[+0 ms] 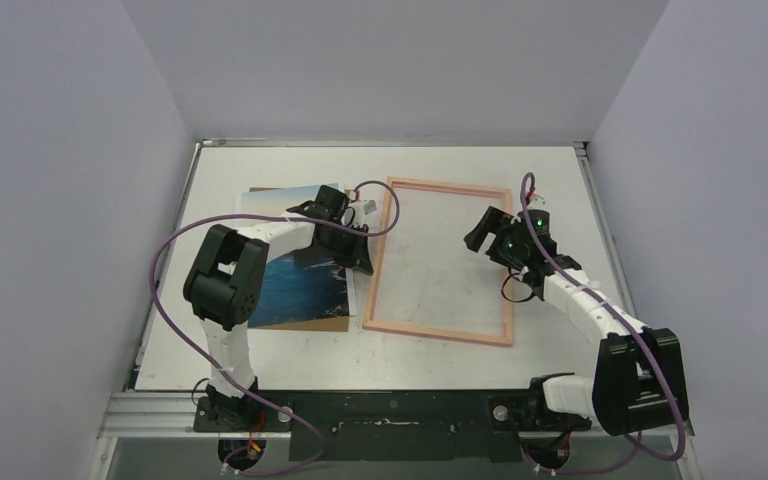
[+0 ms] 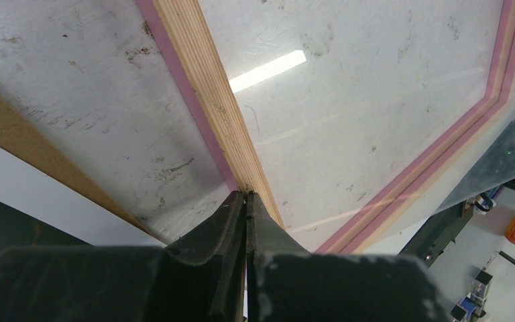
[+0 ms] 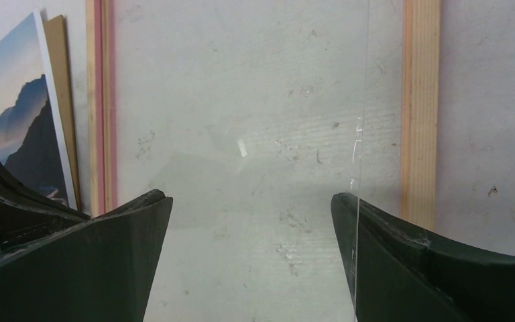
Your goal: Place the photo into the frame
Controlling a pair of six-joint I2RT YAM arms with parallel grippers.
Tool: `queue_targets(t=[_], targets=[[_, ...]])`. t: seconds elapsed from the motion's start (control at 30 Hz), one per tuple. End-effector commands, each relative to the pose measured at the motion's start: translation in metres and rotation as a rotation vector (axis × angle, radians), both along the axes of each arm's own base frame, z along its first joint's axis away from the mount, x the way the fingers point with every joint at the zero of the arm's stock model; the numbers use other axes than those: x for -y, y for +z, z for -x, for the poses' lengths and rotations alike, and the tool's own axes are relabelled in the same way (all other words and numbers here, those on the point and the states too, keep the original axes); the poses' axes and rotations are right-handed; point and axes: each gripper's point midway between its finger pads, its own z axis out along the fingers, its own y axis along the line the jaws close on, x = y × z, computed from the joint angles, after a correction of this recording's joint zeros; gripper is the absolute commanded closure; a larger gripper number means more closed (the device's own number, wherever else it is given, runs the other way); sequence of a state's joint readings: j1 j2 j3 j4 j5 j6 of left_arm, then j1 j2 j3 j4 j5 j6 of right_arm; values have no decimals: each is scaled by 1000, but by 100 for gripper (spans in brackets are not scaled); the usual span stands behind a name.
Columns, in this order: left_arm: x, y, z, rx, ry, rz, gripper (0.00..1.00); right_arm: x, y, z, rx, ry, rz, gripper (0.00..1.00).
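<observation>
While the left end effector [image 2: 247, 196] sits closed by the frame [image 1: 438, 333] edge — the right end effector [image 3: 251, 201] gapes wide.

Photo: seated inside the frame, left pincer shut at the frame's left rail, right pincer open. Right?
No. The photo is not inside the frame; it lies beside it, to its left, on the brown board, per the top external view. The rest holds: left pincer shut at the frame's left rail, right pincer open.
</observation>
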State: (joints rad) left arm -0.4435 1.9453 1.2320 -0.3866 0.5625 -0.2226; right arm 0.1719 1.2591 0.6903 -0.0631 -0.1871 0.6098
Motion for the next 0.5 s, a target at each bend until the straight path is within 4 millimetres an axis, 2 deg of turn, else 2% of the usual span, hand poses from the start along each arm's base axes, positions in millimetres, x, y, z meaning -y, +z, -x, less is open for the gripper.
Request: queue_targets(t=[0.0, 0.47], targets=[[-10, 0, 3, 16, -12, -36, 100, 1, 0, -6, 1, 14, 53, 7], [-12, -2, 2, 11, -10, -36, 100, -12, -2, -12, -26, 67, 246, 10]])
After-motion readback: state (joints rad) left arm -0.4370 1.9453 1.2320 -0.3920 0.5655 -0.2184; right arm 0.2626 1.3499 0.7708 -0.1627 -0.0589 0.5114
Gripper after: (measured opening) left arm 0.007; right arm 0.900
